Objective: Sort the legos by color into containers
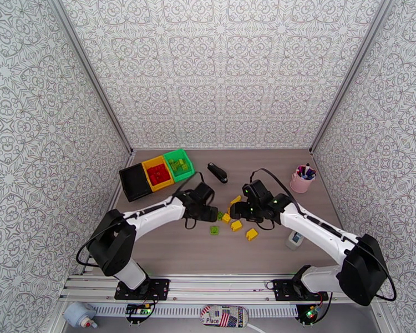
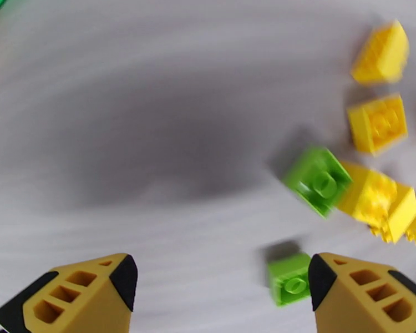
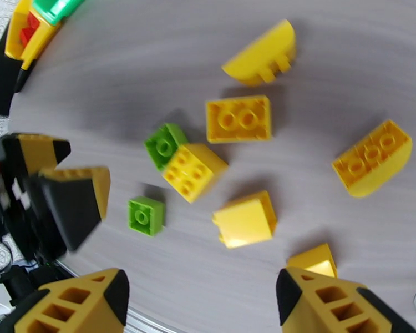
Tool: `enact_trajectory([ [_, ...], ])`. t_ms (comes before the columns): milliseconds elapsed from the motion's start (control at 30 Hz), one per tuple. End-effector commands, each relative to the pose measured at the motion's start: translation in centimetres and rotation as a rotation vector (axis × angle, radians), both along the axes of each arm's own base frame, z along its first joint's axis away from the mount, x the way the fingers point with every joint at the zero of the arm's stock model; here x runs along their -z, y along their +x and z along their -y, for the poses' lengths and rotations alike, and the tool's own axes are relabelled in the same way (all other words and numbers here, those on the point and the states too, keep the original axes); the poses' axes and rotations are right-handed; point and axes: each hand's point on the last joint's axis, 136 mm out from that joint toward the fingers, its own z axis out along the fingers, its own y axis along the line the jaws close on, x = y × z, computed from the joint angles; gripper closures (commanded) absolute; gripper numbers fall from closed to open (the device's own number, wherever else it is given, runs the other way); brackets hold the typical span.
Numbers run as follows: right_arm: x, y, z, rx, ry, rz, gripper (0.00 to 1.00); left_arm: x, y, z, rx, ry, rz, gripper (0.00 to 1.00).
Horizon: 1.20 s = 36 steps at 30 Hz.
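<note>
Loose legos lie in a cluster mid-table: several yellow bricks (image 1: pixel 236 225) and two lime green bricks (image 1: pixel 214 230). My left gripper (image 1: pixel 211 213) hangs over the cluster's left side, open and holding nothing. In its wrist view my left gripper (image 2: pixel 222 278) has a small green brick (image 2: pixel 290 279) just beside its right finger (image 2: pixel 363 295). My right gripper (image 1: pixel 237 209) hovers over the cluster's right side. In the right wrist view my right gripper (image 3: pixel 199 289) is open and empty above the yellow bricks (image 3: pixel 238 119). The black (image 1: pixel 135 181), yellow (image 1: pixel 158 173) and green (image 1: pixel 179 164) containers stand in a row at the back left.
Behind the cluster lies a black stapler-like object (image 1: pixel 217 172). A pink cup of pens (image 1: pixel 302 180) stands at the back right, and a small white item (image 1: pixel 294 240) rests beside my right arm. The yellow bin holds red bricks and the green bin holds green ones.
</note>
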Motion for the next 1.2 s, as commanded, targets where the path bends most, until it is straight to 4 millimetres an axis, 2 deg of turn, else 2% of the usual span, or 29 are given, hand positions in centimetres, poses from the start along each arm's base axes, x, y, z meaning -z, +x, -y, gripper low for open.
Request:
enact_trajectory([
  [0,0.3,-0.7,1.2,0.015,-0.017,0.005,0.25,0.7,-1.3,0.1,-0.057,0.034,-0.008,0.14],
  [133,0.4,-1.2,1.6,0.025,-0.015,0.002,0.25,2.0,-2.6,1.3,-0.032,0.084,-0.027,0.15],
  [267,0.2,-1.5,2.0,0.030,-0.015,0.008,0.25,3.2,-3.3,1.5,-0.018,0.145,-0.044,0.18],
  [533,0.4,-1.9,2.4,0.037,-0.015,0.009,0.25,4.5,-4.1,2.2,-0.001,0.168,-0.062,0.35],
  [800,0.5,-1.9,2.4,0.037,-0.014,0.007,0.25,4.8,-4.0,2.8,0.009,0.174,-0.063,0.45],
  [967,0.5,-1.9,2.3,0.036,-0.011,0.007,0.25,4.9,-4.1,3.2,0.013,0.165,-0.069,0.58],
  [1167,0.2,-1.6,1.3,0.014,0.031,0.011,0.26,3.3,-3.3,3.1,-0.025,0.074,-0.052,0.67],
])
